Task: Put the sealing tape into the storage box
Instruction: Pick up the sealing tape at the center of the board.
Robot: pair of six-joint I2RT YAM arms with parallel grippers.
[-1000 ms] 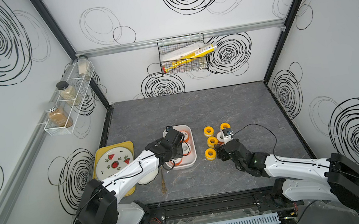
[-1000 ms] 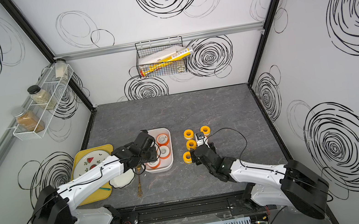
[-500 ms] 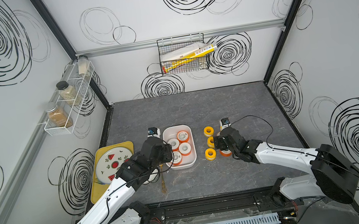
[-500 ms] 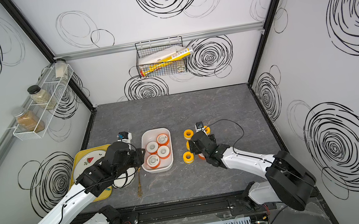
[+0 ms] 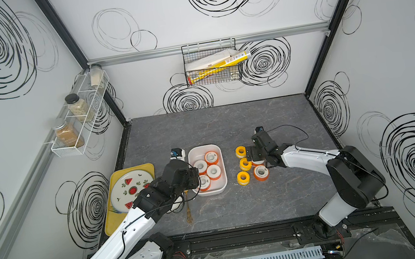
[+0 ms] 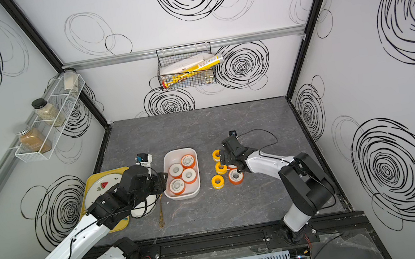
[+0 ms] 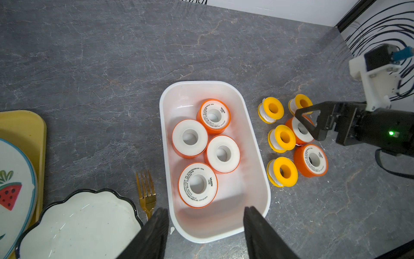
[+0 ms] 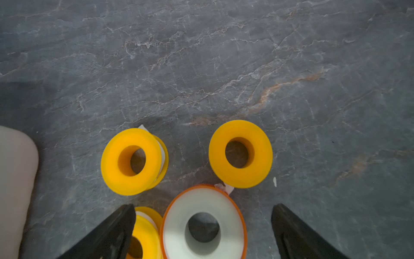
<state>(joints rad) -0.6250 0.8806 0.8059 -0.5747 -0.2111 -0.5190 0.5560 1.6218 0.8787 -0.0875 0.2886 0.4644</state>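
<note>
The white storage box (image 5: 205,147) (image 6: 179,150) (image 7: 164,139) holds several orange rolls of sealing tape (image 7: 190,139), lying flat. To its right on the table lie several more rolls, yellow ones (image 7: 281,138) (image 5: 243,178) and two orange ones (image 7: 311,160) (image 6: 235,176). My left gripper (image 7: 205,222) (image 5: 195,178) is open and empty above the box's near left end. My right gripper (image 8: 203,215) (image 5: 253,155) is open wide, its fingers on either side of a white-faced orange roll (image 8: 202,224) without touching it. Two yellow rolls (image 8: 132,161) lie just beyond its tips.
A yellow tray (image 5: 111,222) with a watermelon plate (image 5: 131,188) sits left of the box. A white scalloped dish (image 7: 78,224) and a gold fork (image 7: 146,192) lie beside the box's near left corner. A wire basket (image 5: 211,62) and a spice rack (image 5: 74,119) hang on the walls.
My left gripper has drawn back from over the box to its left edge and opened wider. My right gripper has moved farther back over the loose rolls and opened wide.
</note>
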